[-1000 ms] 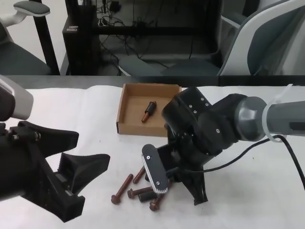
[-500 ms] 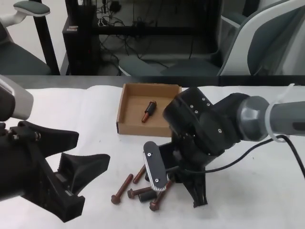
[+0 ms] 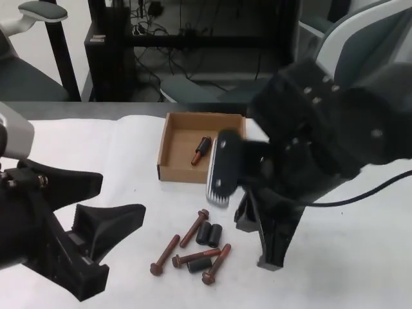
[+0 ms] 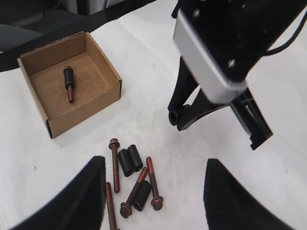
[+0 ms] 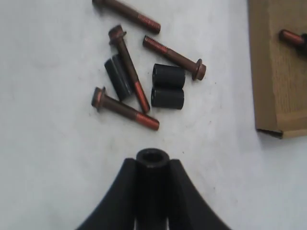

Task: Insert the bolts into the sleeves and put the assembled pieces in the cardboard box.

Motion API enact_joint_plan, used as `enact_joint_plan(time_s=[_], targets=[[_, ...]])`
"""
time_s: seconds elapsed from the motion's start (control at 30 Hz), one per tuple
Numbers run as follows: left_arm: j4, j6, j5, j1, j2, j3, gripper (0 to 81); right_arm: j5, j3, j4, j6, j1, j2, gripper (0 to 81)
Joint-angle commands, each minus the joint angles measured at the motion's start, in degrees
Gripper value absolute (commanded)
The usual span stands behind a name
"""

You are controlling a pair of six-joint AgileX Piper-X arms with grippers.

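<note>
Several copper bolts and three black sleeves lie in a loose pile on the white cloth. My right gripper hangs above and to the right of the pile, shut on another black sleeve whose open end shows. The cardboard box stands behind the pile and holds one assembled piece. My left gripper stands open near the bench's front left, nothing between its fingers.
A white cloth covers the bench, with bare room to the left and right of the pile. Behind the bench's far edge are office chairs and a dark stand.
My right gripper has risen off the pile with a sleeve in it and moved up and to the right. The left arm has barely shifted.
</note>
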Motion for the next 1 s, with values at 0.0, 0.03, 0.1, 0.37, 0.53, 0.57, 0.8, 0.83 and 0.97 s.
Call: enact_joint_plan(time_s=[0.0, 0.03, 0.1, 0.37, 0.53, 0.57, 0.8, 0.83, 0.97], targets=[[-0.65, 0.12, -0.86, -0.22, -0.35, -0.3, 59.9, -2.29, -0.08, 0.65, 9.74, 1.74, -5.71, 0.4], [-0.65, 0.12, -1.47, -0.22, -0.21, -0.3, 59.9, -2.27, -0.08, 0.54, 11.44, 2.31, -6.89, 0.4], [-0.65, 0.12, -2.19, -0.22, 0.16, -0.3, 59.9, -2.27, 0.58, -0.04, 15.85, 3.94, -9.74, 0.4], [-0.65, 4.39, -2.81, -0.22, 5.34, -0.3, 59.9, 4.89, 14.21, -13.31, 32.56, 11.36, -21.22, 0.4], [-0.65, 4.37, -2.71, -0.22, 11.72, -0.3, 59.9, 10.91, 20.55, -19.52, 39.31, 13.9, -25.7, 0.4], [-0.65, 4.37, -2.71, -0.22, 12.94, -0.41, 59.9, 11.59, 21.3, -20.19, 40.1, 13.9, -26.33, 0.4], [2.1, 8.4, -0.99, -0.22, 26.09, -4.98, 59.9, 11.96, 22.9, -20.49, 41.41, 13.5, -28.64, 0.4], [3.17, 9.06, -1.3, -0.08, 28.24, -6.4, 59.9, 11.96, 22.9, -20.49, 41.41, 13.31, -28.82, 0.4], [8.03, 9.21, -1.89, -0.08, 36.83, -12.52, 59.9, 11.85, 22.9, -20.49, 42.07, 11.56, -29.79, 0.4]])
